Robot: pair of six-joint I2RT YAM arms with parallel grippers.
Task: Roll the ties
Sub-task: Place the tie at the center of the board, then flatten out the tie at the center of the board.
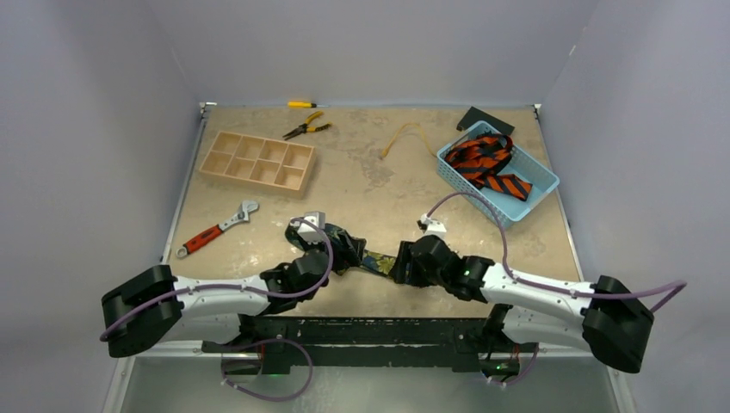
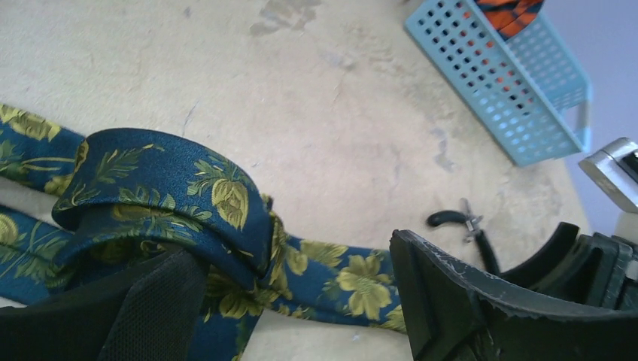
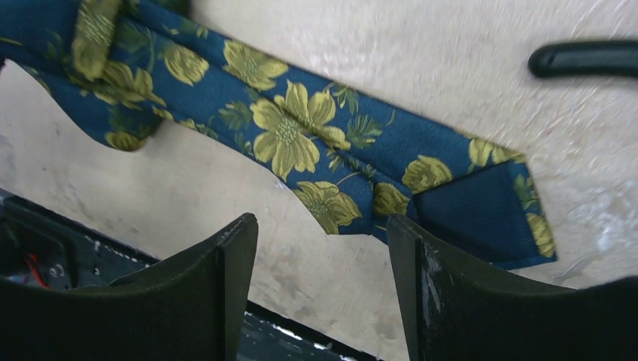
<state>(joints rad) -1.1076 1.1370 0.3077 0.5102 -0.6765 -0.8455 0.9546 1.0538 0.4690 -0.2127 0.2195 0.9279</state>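
The navy tie (image 1: 376, 261) is lying on the table (image 1: 370, 176) nearer the arms than the blue basket (image 1: 534, 205), running left to right, its coil (image 2: 162, 199) just beyond the spread, empty left fingers (image 2: 150, 316) and its tip (image 3: 481, 210) beyond the spread right fingers (image 3: 188, 301).

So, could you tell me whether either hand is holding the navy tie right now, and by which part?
Nothing is held: left hand and right hand both stand open, and the navy tie lies partly rolled on the table.
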